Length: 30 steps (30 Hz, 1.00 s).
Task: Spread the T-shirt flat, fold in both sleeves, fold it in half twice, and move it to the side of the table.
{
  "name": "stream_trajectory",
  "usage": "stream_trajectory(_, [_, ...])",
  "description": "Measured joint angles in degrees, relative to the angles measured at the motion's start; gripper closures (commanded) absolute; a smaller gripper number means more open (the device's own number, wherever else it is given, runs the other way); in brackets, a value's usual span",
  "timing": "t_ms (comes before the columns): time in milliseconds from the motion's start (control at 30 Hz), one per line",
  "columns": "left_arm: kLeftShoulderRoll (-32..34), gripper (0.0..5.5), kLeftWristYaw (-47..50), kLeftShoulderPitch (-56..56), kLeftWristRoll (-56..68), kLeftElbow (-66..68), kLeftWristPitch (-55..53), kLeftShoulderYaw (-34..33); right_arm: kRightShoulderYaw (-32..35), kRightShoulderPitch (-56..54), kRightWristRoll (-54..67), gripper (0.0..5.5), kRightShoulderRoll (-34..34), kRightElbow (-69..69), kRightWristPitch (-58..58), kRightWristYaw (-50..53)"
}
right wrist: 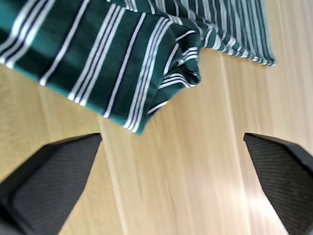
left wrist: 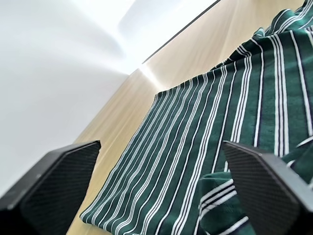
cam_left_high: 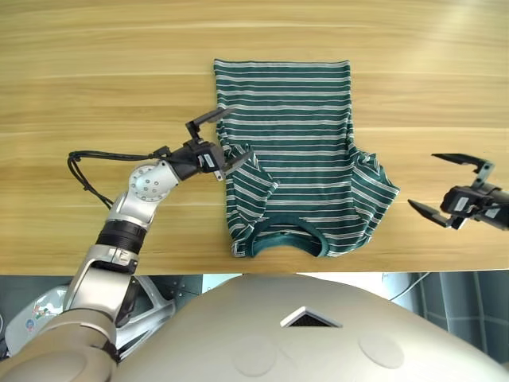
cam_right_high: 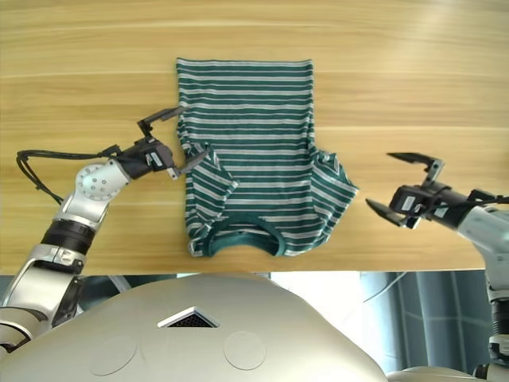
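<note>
T-shirt point(cam_left_high: 294, 135) on table point(cam_left_high: 95, 79) | left gripper point(cam_left_high: 236, 131) released, perhaps touching it | right gripper point(cam_left_high: 422, 180) released, apart

No text, number or sign can be read anywhere. A small pale label point(cam_left_high: 208, 161) sits on the body of the left gripper point(cam_left_high: 237, 130), just beside the edge of the T-shirt point(cam_left_high: 294, 119), but its print is too small to make out.
</note>
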<state>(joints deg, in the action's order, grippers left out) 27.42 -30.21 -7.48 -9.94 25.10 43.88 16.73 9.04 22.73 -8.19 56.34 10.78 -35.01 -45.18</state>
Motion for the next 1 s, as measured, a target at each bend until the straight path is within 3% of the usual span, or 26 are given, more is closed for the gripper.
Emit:
stream_trajectory(300, [0.0,0.88,0.7,0.9,-1.1,0.0,0.7,0.1,-8.2,-8.2,-1.9,0.10,-1.5,7.0,-0.9,1.5])
stream_trajectory(1000, [-0.9,0.84,1.4,1.3,-2.2,0.0,0.7,0.3,-12.5,-7.8,-1.9,4.09,-0.5,8.5,-2.5,2.7])
